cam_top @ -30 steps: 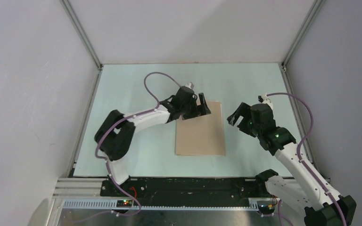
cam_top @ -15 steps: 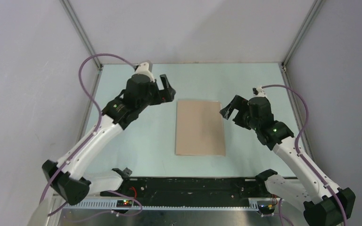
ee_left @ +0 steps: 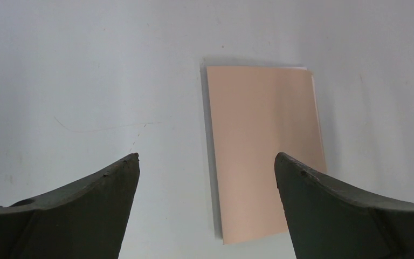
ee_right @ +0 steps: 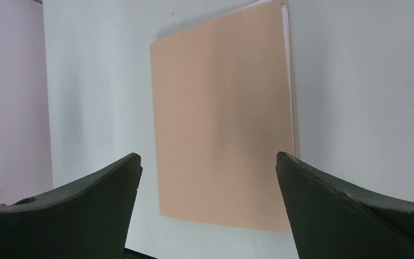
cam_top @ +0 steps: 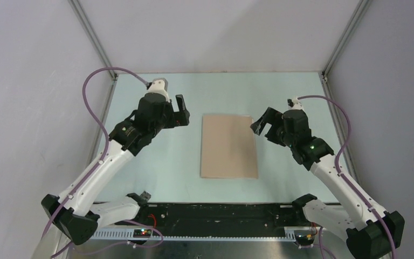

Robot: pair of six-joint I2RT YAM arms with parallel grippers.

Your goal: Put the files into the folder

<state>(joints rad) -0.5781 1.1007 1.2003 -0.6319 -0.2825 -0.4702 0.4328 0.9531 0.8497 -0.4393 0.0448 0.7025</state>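
Note:
The tan folder (cam_top: pixel 229 145) lies closed and flat in the middle of the table. It also shows in the left wrist view (ee_left: pixel 264 151) and the right wrist view (ee_right: pixel 221 124). A thin white edge of the files (ee_right: pixel 288 59) sticks out along one long side of the folder; the rest of the sheets is hidden under the cover. My left gripper (cam_top: pixel 182 111) (ee_left: pixel 206 156) is open and empty, raised above the table left of the folder's far corner. My right gripper (cam_top: pixel 261 123) (ee_right: pixel 208 156) is open and empty, raised just right of the folder's far corner.
The pale green table mat (cam_top: pixel 156 162) is bounded by metal frame posts and grey walls on the left, right and back. The black base rail (cam_top: pixel 215 213) runs along the near edge.
My left arm lifted off the folder's far left corner and swung left, stretching out high. My right gripper moved slightly toward the back. The folder has not moved.

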